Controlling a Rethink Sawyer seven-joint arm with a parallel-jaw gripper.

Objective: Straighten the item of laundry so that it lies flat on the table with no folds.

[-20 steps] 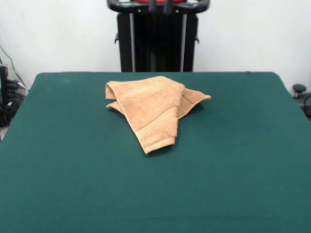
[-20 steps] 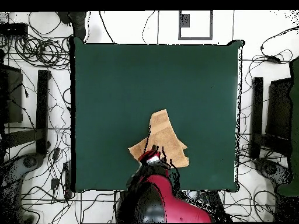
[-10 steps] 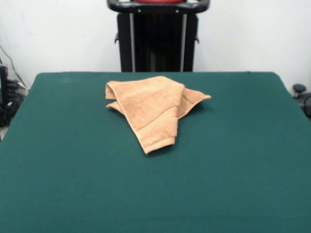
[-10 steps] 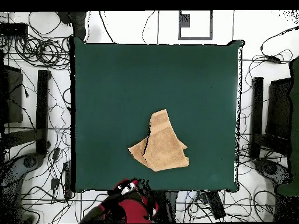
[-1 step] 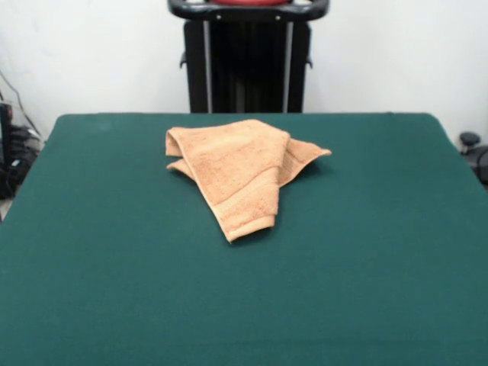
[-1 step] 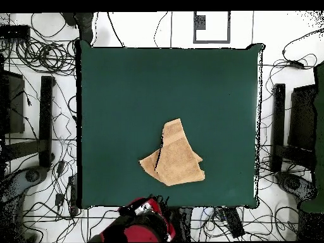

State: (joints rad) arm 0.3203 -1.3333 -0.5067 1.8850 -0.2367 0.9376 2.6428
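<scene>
A towel (image 5: 240,171) of looped, nubby terry cloth, with a flatter woven band near its hem, lies centre frame on a table (image 5: 114,290) covered in matt, felt-like cloth, smooth and without sheen.

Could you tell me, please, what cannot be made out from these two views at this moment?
- Gripper: front view shows none of it; overhead shows only the arm off the table, so open or shut is unclear.
- Towel: its own top folds hide the layers beneath in both views.
- Care label: not visible in either view.
</scene>
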